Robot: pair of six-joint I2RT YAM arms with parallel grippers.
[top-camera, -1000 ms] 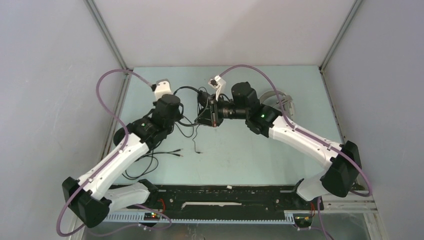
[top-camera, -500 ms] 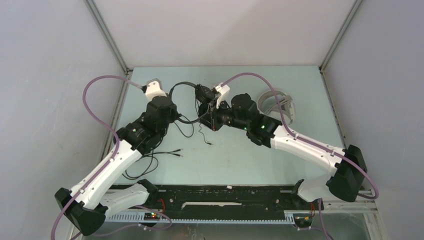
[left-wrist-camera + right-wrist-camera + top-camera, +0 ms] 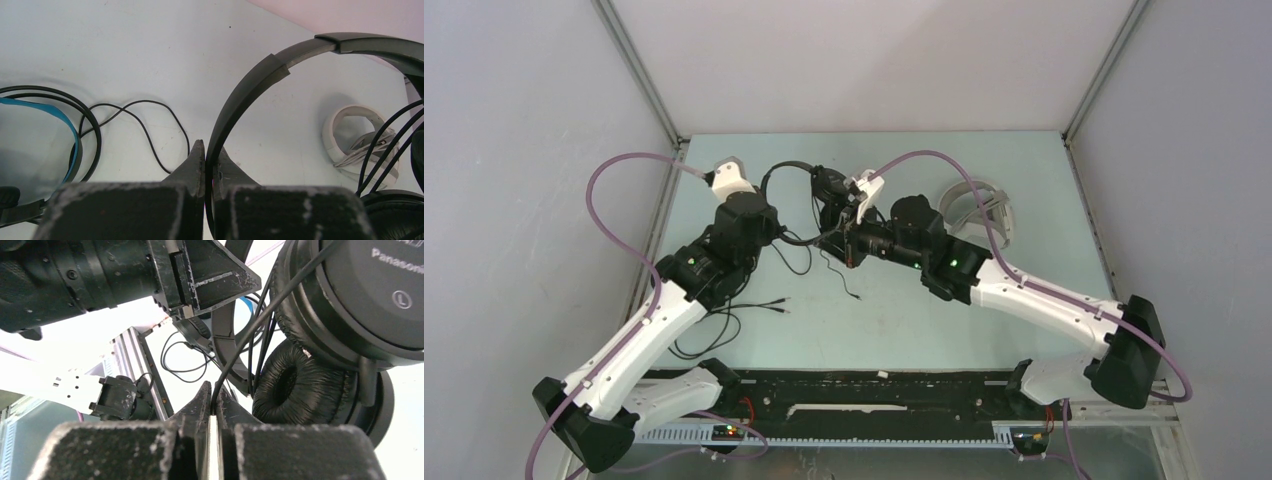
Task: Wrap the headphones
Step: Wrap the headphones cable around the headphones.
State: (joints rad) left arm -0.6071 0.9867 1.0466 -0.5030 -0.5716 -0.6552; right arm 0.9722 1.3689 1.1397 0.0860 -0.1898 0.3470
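Dangling plug (image 3: 861, 298) swung rightward; right claw (image 3: 213, 392) pinches cable (image 3: 248, 337) of Panasonic headset (image 3: 370, 295).

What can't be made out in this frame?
Top view: wrists hide the left gripper on the black headband and the right gripper on the cable.
Left wrist view: blue-lined headset cut by left edge; white headset partly behind black wires.
Right wrist view: cable leaves at the top edge.

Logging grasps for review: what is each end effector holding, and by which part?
Both hold the black headphones: the left end effector pinches the headband, the right end effector pinches the cable.
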